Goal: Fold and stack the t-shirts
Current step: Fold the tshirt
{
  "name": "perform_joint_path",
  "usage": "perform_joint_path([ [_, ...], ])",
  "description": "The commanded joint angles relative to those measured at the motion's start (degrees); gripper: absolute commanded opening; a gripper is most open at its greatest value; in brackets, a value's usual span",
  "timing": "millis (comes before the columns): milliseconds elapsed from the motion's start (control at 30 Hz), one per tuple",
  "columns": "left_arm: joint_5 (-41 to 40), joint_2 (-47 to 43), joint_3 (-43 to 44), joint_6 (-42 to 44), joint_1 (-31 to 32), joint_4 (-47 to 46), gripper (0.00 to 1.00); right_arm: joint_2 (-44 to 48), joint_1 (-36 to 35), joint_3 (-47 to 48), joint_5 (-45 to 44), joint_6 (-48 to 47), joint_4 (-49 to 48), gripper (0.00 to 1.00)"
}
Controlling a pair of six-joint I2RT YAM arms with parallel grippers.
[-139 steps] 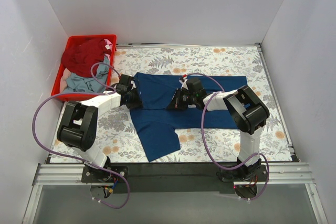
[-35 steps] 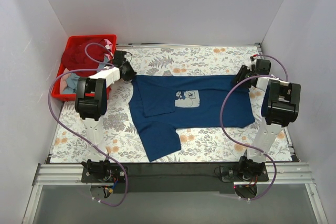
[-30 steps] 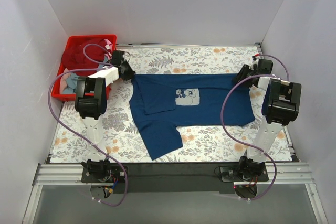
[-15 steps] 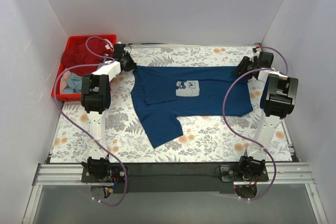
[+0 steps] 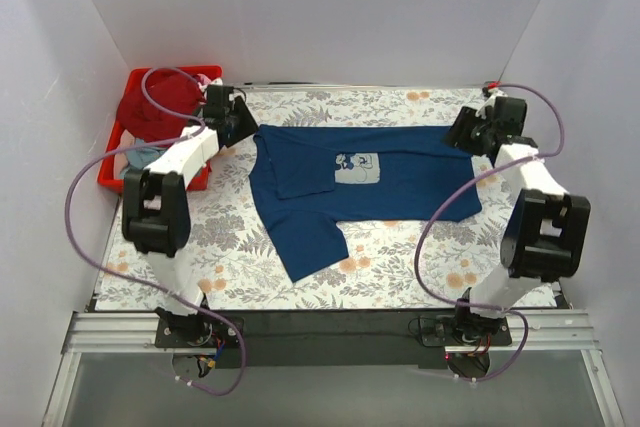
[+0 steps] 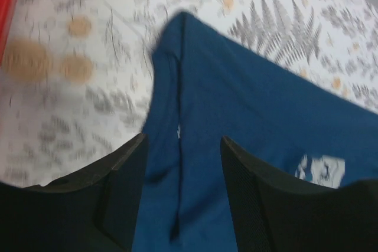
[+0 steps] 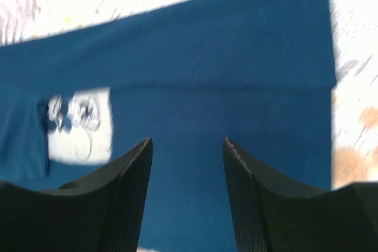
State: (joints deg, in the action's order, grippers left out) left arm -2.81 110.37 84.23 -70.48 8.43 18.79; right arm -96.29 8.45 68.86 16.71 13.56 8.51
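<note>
Floral table (image 5: 420, 267): navy t-shirt (image 5: 400, 172) dragged farther back; left gripper (image 5: 241, 129), right gripper (image 5: 462, 133) both open.

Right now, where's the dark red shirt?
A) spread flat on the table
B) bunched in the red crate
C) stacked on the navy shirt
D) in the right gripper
B: the dark red shirt lies bunched inside the red crate, while only the navy shirt is spread out on the floral table.

Both wrist views are smeary; navy shirt (image 6: 254, 116) runs off the edges, its print (image 7: 80, 125) just a blob.
</note>
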Motion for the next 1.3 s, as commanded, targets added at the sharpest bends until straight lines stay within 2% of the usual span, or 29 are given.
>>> perform_joint_path([
  [0,-4.48,-14.19,-10.89,-2.63,4.57,5.03,0.51,9.41,-5.27,-8.11,-8.87,-1.26,4.23,0.57],
  [67,-5.1,-20.76,-18.96,-3.08,6.33,6.69,0.51,13.39,-10.34,-13.63,-13.43,-1.17,4.49,0.57],
  [167,-6.07,-26.41,-26.1,-4.31,9.41,8.71,0.51,19.99,-14.84,-18.48,-15.39,-0.03,4.93,0.57],
  [333,-5.72,-33.81,-37.62,-7.39,11.08,9.6,0.5,27.38,-17.15,-27.36,-15.57,-0.03,5.72,0.57],
  [567,-4.57,-29.78,-37.91,-8.1,11.7,7.59,0.41,31.16,-17.5,-32.29,-15.13,-1.34,6.16,0.58],
  [900,-4.22,-22.31,-34.92,-7.74,12.49,6.0,0.4,30.64,-17.41,-32.65,-15.22,-1.87,6.25,0.57],
  [1267,-6.33,-19.84,-33.07,-7.04,13.46,7.14,0.37,30.2,-17.41,-33.35,-15.83,-2.14,6.16,0.58],
])
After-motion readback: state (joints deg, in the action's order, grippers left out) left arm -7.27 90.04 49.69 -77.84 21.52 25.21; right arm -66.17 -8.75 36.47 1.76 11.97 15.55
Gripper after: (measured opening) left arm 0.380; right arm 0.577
